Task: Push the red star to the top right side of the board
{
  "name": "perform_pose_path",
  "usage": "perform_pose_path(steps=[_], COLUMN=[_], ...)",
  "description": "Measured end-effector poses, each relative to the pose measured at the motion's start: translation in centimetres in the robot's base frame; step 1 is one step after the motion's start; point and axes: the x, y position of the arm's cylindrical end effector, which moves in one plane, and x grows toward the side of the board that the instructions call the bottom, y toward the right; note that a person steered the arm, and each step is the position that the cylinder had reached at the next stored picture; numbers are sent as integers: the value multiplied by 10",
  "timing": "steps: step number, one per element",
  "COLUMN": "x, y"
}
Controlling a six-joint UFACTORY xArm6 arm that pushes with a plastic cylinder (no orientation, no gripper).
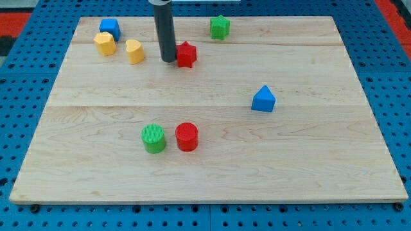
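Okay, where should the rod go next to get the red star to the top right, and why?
Probably push right and slightly up. My tip sits against the red star on its left side, so it is already behind it. The green star lies up and right, so keep the path just below it.

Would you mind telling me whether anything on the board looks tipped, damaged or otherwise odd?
Nothing stands out. All the blocks sit flat on the board, none tipped or damaged. My tip is at the red star, on its left in the view.
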Motion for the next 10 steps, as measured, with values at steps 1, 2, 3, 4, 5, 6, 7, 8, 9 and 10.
perform_pose_path(steps=[1, 2, 3, 4, 5, 6, 7, 8, 9, 10], x=[-4, -14, -21, -14, -21, -36, -52, -61, -61, -52], y=[44, 86, 121, 128, 160, 183, 194, 203, 212, 213])
